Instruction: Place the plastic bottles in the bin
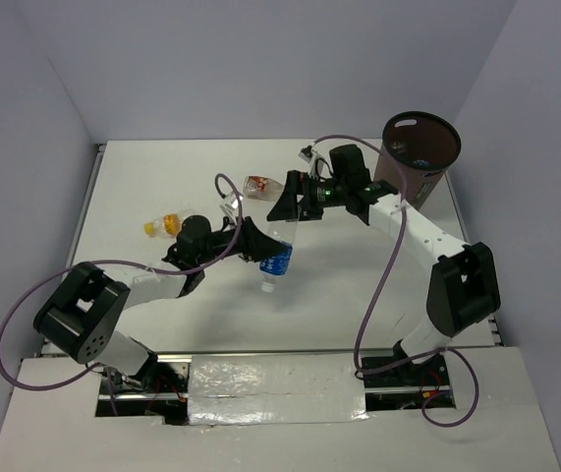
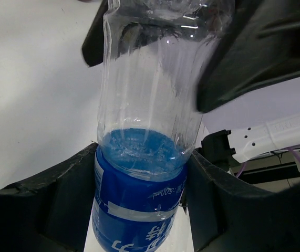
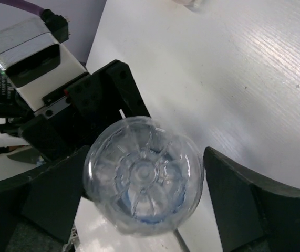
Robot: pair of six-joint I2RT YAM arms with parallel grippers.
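Overhead view facing down on table (image 1: 162,177), both wrist views close on one bottle (image 2: 139,184)

A white table (image 1: 162,177) fills the middle of the top view; its surface is matte and, seen close from the right wrist, marked with fine parallel streaks. Pale lavender-grey walls (image 1: 260,59) stand around it on the left, far and right sides, two of them meeting in a corner behind the table's far left end. A thin metal rail (image 1: 87,202) runs along the table's left edge, between tabletop and left wall. At the near edge lies a crinkled, shiny silver-white strip (image 1: 275,383), with a dark gap (image 1: 170,379) just to its left. Nearer still, a plain white board (image 1: 280,447) spans the bottom of the view
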